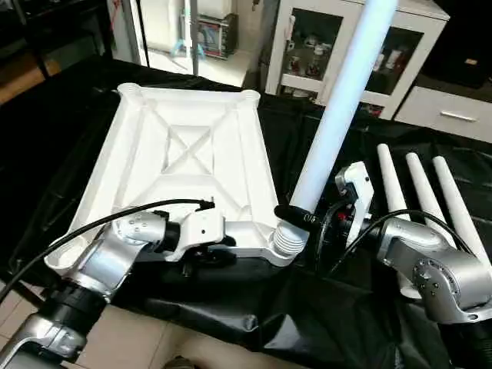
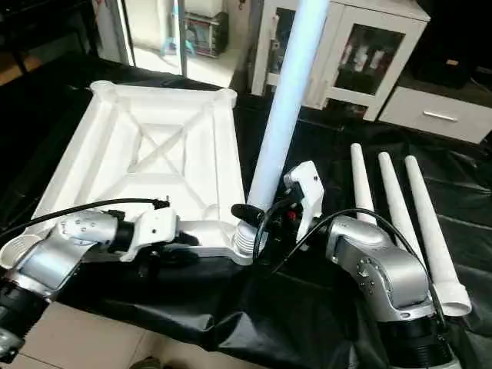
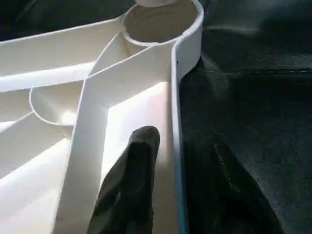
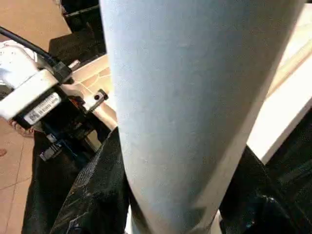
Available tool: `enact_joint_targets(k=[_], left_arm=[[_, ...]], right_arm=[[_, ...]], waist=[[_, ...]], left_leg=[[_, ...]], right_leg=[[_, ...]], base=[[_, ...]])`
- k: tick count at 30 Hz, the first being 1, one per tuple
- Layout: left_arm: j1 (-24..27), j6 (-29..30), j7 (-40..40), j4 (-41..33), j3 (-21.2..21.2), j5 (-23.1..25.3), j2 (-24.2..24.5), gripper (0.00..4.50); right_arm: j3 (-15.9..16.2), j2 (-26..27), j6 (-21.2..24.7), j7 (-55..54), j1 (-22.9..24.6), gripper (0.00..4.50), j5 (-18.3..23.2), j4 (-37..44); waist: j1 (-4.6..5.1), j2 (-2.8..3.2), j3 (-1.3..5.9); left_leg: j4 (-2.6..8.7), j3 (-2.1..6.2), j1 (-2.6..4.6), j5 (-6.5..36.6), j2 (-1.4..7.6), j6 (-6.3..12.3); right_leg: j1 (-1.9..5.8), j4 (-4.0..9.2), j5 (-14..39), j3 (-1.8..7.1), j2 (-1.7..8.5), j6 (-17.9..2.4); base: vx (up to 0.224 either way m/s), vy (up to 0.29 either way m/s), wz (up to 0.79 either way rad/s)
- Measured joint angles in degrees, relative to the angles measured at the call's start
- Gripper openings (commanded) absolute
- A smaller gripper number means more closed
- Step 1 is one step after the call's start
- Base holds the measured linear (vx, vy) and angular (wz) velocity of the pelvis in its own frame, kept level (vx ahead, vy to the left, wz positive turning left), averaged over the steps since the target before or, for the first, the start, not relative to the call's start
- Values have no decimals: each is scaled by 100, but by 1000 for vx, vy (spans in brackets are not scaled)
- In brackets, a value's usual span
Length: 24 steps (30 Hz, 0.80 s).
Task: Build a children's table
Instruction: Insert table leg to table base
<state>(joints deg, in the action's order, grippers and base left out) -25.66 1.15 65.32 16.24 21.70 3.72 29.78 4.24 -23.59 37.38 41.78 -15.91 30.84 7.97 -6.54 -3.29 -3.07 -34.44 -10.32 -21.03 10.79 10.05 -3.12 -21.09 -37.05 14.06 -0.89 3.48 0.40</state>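
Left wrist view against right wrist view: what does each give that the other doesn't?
Left wrist view: the left end effector straddling the table top at its side wall, one finger inside it, with a round corner socket ahead. Right wrist view: the upright leg close up, and the left arm's white wrist beyond it. Both: the white table top and the black cloth under it.

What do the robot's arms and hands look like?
Both arms are shiny silver metal with rounded joints and small screws. Black cables loop over each one. The left gripper and the right gripper each have a white plastic body and two black fingers. A barcode sticker sits on the left one.
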Motion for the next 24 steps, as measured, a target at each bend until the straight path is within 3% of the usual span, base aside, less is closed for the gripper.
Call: enact_joint_targets(k=[11,13,24], left_arm=[[-75,-22,125,52,81,104,32,49],[-76,-25,152,52,83,116,42,17],[-137,-34,250,120,122,98,41,3]], right_arm=[[0,-4,-24,-6,0,188,-48,-22],[0,-4,-74,-37,-4,188,-125,-54],[2,87,-194,-109,-229,188,-294,-449]], waist=[[13,10,5],[18,11,5],[16,12,6]], left_leg=[[1,0,0,-1,0,-2],[1,0,0,-1,0,-2],[2,0,0,-1,0,-2]], right_leg=[[-1,1,-3,1,0,0],[-1,1,-3,1,0,0],[-2,2,-3,1,0,0]], base=[[0,0,0],[0,0,0],[0,0,0]])
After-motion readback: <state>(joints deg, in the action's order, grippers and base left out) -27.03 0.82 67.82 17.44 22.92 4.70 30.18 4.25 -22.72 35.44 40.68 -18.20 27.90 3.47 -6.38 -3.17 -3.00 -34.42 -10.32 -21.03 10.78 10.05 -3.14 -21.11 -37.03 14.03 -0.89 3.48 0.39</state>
